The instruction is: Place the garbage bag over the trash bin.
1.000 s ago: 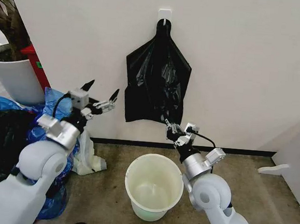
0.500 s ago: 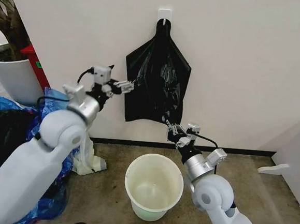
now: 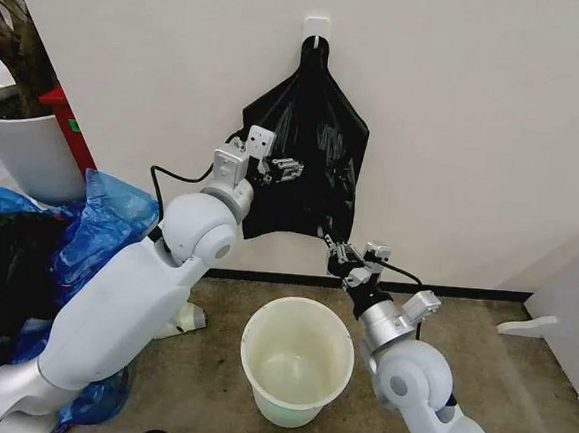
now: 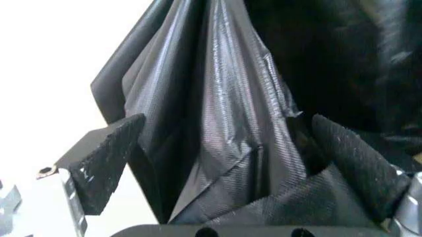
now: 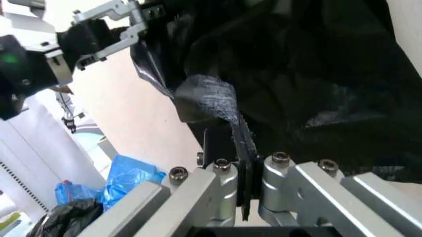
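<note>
The garbage bag (image 3: 304, 158) hangs from a wall hook (image 3: 317, 28) above the trash bin (image 3: 296, 360), which holds nothing. The left gripper (image 3: 285, 166) spreads its fingers around the bag's left folds. The right gripper (image 3: 338, 252) pinches its lower corner.

Quantities: one garbage bag (image 3: 309, 158), one trash bin (image 3: 296, 360), one plant pot (image 3: 24, 150), apparently several blue bags (image 3: 104, 212).
</note>
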Robot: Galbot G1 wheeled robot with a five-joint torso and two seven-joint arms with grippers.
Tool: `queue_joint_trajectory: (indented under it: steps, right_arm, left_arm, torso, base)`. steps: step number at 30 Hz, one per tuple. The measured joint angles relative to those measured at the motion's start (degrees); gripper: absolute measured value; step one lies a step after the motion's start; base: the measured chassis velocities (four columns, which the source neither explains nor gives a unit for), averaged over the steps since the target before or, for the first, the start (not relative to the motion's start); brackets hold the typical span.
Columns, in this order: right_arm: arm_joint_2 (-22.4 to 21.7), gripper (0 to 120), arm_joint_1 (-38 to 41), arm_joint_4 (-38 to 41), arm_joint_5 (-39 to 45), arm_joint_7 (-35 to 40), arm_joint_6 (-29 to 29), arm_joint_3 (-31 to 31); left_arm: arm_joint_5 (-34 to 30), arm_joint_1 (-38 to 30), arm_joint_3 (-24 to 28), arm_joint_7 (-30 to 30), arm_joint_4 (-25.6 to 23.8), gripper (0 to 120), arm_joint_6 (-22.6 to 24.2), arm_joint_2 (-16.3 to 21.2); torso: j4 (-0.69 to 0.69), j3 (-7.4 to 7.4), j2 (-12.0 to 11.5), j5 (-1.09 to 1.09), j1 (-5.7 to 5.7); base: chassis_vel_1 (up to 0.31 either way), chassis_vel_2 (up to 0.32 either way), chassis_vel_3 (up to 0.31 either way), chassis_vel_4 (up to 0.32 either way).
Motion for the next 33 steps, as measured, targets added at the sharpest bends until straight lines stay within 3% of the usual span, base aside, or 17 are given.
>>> queue_joint_trajectory:
  steps: [6,11,14,16,18,22,33]
  right_arm:
    - [0.2,0,0.3,-0.1,0.2,0.0,0.3,-0.5]
    - [0.1,0,0.1,0.2,0.3,0.0,0.5,-0.5]
    - [0.1,0,-0.2,0.5,0.3,0.0,0.5,-0.3]
    - [0.1,0,-0.7,1.2,0.3,0.1,0.5,-0.2]
    - [0.1,0,-0.8,1.3,0.3,0.1,0.5,-0.1]
    - [0.2,0,-1.2,1.8,0.3,0.3,0.5,0.1]
    - [0.5,0,-1.2,2.1,0.1,0.9,0.5,-0.3]
  left_arm:
    - [0.4,-1.0,0.3,-0.4,2.6,100,0.9,-0.3]
    - [0.1,-0.8,0.3,-0.5,2.8,90,1.0,-0.3]
    - [-0.3,-0.3,0.3,-0.5,2.3,79,1.0,-0.3]
    - [-0.3,0.7,0.3,-0.5,1.3,66,0.8,-0.1]
    - [-0.3,1.0,0.3,-0.6,1.0,65,0.8,0.0]
    - [-0.2,3.2,-0.2,-1.5,-1.3,44,0.9,0.7]
    - [0.0,6.0,-0.7,-2.0,-3.1,9,1.4,1.1]
  torso:
    - [-0.01,0.00,0.0,0.00,0.00]
    - [-0.01,0.00,0.0,0.00,0.00]
    - [-0.01,0.00,0.0,-0.01,0.00]
    - [-0.02,-0.01,0.0,-0.01,0.00]
    - [-0.01,-0.01,0.0,0.00,0.00]
    - [-0.01,-0.01,0.0,-0.01,-0.01]
    - [-0.01,-0.01,0.0,-0.01,-0.01]
  base:
    - [0.000,0.000,0.000,0.000]
    - [0.000,0.000,0.000,0.000]
    - [0.000,0.000,0.000,0.000]
    - [0.000,0.000,0.000,0.000]
    - [0.000,0.000,0.000,0.000]
    - [0.000,0.000,0.000,0.000]
    - [0.000,0.000,0.000,0.000]
